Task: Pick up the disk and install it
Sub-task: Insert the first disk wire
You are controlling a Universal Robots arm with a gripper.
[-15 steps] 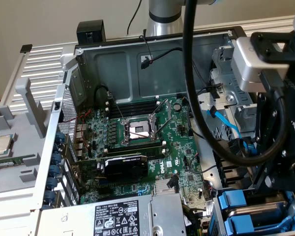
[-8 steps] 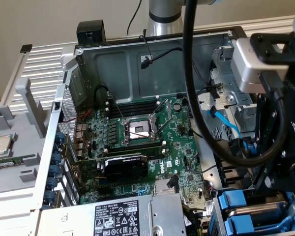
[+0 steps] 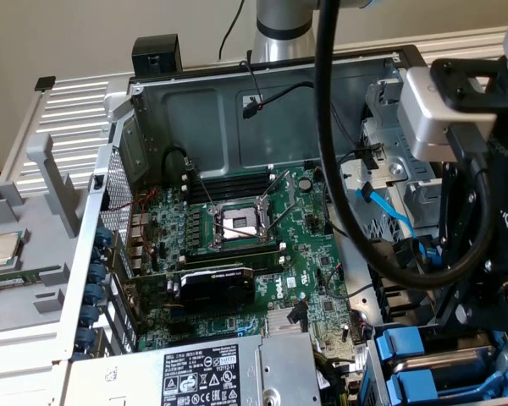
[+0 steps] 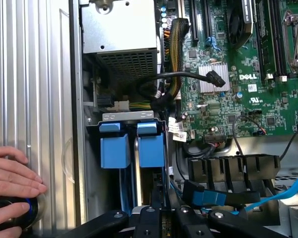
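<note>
In the wrist view my gripper point(image 4: 163, 215) hangs over the drive bay, its fingers point(image 4: 150, 218) drawn close on a narrow dark edge. That edge runs up to the disk point(image 4: 151, 146), seen end-on in its blue carrier and standing in the bay beside a second blue carrier point(image 4: 114, 146). The grip looks shut on the disk, though the contact itself is partly hidden. The exterior view shows the arm's wrist point(image 3: 457, 110) at its right, above the blue carriers point(image 3: 406, 347).
The open computer case holds a green motherboard point(image 3: 237, 254), a grey power supply point(image 3: 212, 372) and loose black cables point(image 4: 188, 77). A blue data cable point(image 4: 268, 198) lies near the bay. A person's hand point(image 4: 12, 173) rests on a black knob outside the case wall.
</note>
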